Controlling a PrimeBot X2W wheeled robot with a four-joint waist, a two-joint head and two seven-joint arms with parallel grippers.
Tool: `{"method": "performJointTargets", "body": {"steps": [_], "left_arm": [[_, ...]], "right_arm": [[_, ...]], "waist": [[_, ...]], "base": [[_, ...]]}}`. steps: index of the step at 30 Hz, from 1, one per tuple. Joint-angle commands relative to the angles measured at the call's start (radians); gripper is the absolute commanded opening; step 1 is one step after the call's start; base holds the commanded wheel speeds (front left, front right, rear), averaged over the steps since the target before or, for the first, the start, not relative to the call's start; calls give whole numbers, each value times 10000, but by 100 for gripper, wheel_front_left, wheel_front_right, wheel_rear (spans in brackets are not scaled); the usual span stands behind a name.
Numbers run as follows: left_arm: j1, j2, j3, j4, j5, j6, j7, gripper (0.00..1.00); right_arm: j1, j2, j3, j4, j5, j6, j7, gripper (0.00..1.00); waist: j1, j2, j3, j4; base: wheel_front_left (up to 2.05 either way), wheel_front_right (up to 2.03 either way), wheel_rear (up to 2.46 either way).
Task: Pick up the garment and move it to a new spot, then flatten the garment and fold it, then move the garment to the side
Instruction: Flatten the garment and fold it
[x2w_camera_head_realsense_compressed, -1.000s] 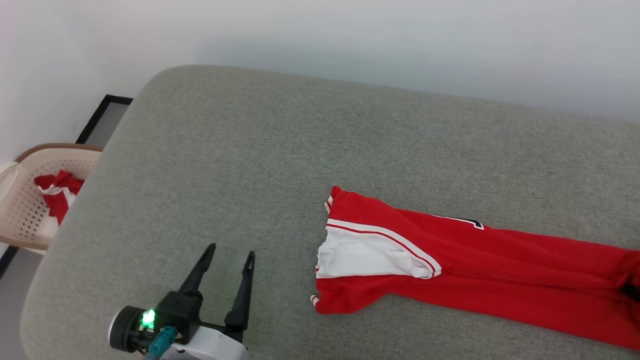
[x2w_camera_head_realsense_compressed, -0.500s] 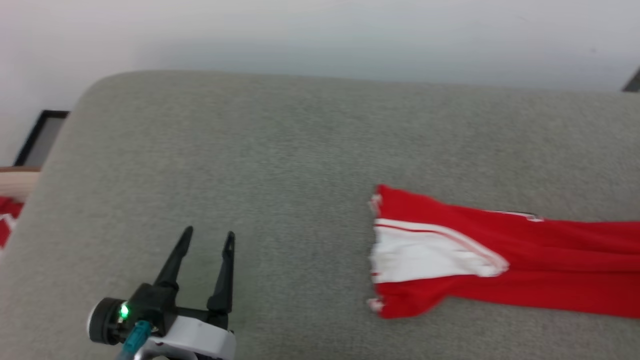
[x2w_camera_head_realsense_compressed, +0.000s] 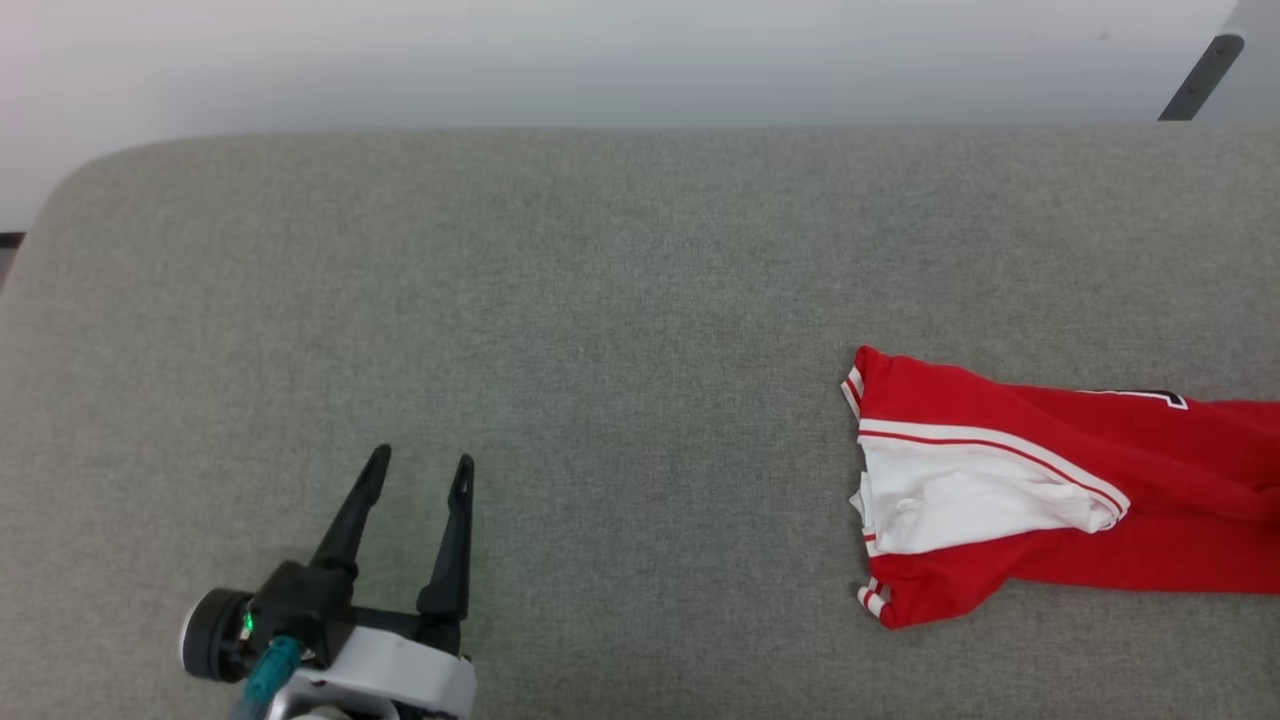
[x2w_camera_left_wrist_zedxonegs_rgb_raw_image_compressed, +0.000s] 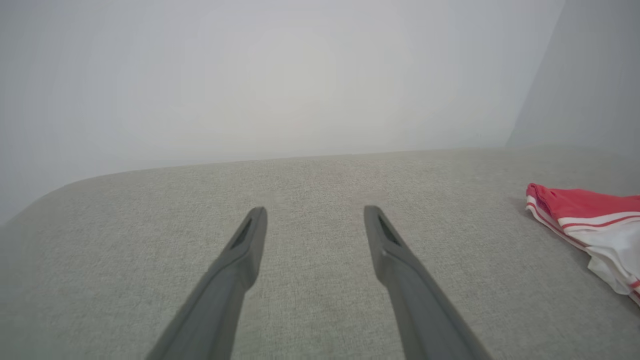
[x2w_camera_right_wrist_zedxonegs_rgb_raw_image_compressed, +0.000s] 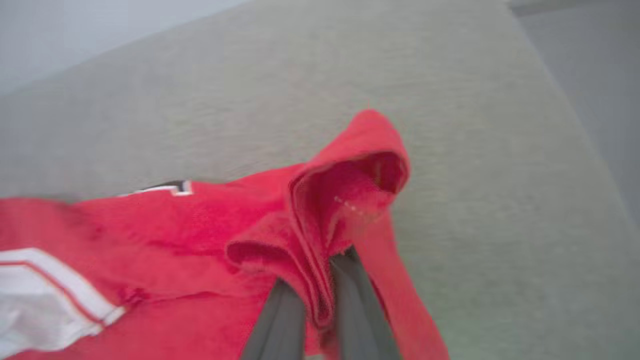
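My right gripper (x2w_camera_right_wrist_zedxonegs_rgb_raw_image_compressed: 320, 295) pinches a bunched fold of the red jersey (x2w_camera_head_realsense_compressed: 1060, 500), which lies stretched at 3 o'clock on the grey cushion (x2w_camera_head_realsense_compressed: 600, 300), white sleeve and striped trim toward 9 o'clock. My left gripper (x2w_camera_head_realsense_compressed: 422, 462), at 7 o'clock, gapes wide, holding nothing.

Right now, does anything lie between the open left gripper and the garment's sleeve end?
Nothing visible does. Bare grey padded surface separates the left gripper from the garment, which lies to its right. The right gripper is shut on a red fold of it.
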Motion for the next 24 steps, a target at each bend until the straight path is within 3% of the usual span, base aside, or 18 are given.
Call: {"method": "performJointTargets", "body": {"steps": [1, 7, 12, 16, 24], "left_arm": [[86, -15, 63, 15, -33, -29, 7, 100], [219, -107, 32, 87, -145, -79, 7, 100], [173, -114, -54, -28, -430, -80, 7, 100], [277, -127, -249, -49, -483, -84, 7, 100], [358, -274, -404, 44, -721, -85, 7, 100]], "right_arm": [[121, 124, 250, -459, 4, -4, 81, 0], [195, 1103, 2009, -3276, -123, -4, 770, 0], [-27, 1761, 3192, -4795, -243, -4, 1352, 0], [-193, 2077, 3837, -4988, -540, -4, 1593, 0], [-145, 2080, 4838, -3797, -1474, -4, 1109, 0]], "waist": [[0, -1, -109, -31], [0, -1, -300, 118], [0, -1, -397, 476], [0, -1, -501, 817], [0, -1, -631, 1524]], "base": [[0, 0, 0], [0, 0, 0], [0, 0, 0], [0, 0, 0], [0, 0, 0]]}}
